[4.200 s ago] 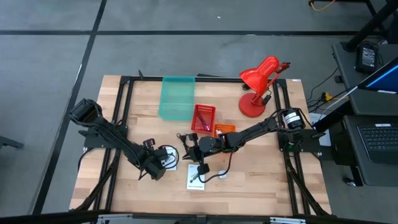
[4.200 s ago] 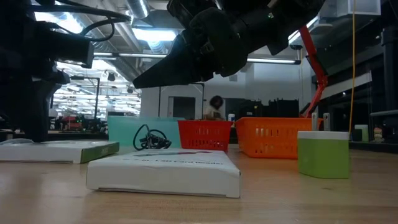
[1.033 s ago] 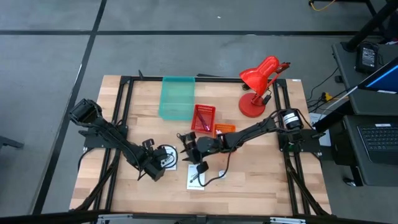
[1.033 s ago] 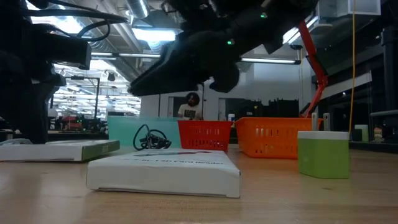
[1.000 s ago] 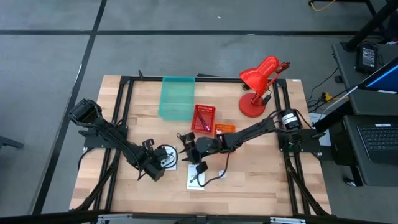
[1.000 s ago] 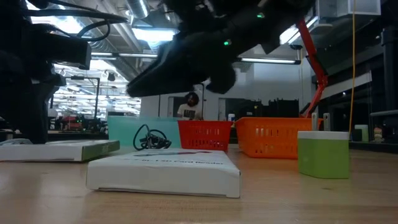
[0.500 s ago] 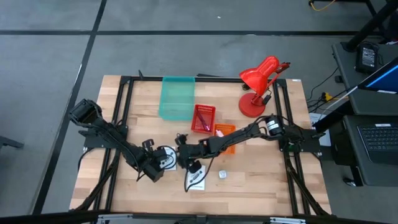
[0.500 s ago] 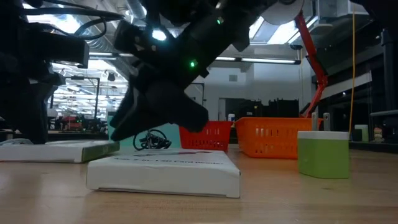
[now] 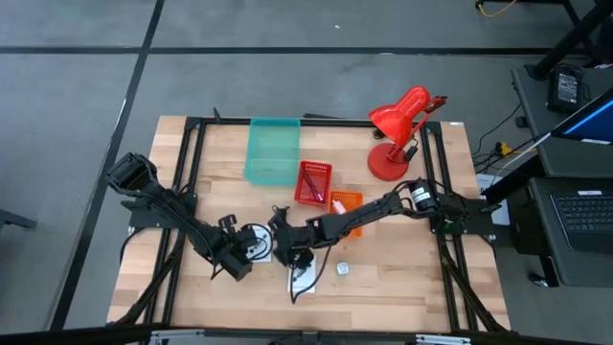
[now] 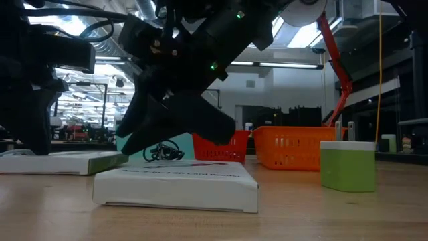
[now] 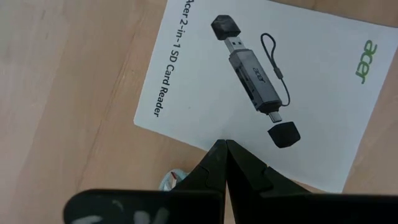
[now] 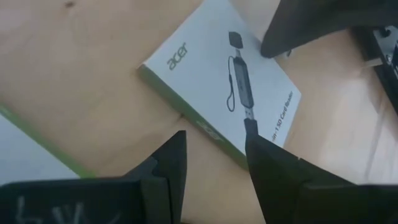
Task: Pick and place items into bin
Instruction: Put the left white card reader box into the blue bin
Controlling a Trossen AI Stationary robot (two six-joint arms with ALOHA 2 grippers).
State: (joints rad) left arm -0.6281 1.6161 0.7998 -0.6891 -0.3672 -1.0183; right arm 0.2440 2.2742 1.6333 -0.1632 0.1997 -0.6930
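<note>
White flat box [image 11: 261, 93], black card-reader print, green logo; green edge

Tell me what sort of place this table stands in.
Probably a large lab or workshop hall: a grey concrete floor surrounds the wooden table, a laptop workstation stands beside it, and exposed ducts with strip lights run overhead.

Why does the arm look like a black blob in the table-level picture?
In the low view the right gripper is backlit by bright ceiling lights, so it reads as a silhouette; in the right wrist view, lit from above, the white box shows its print clearly.
</note>
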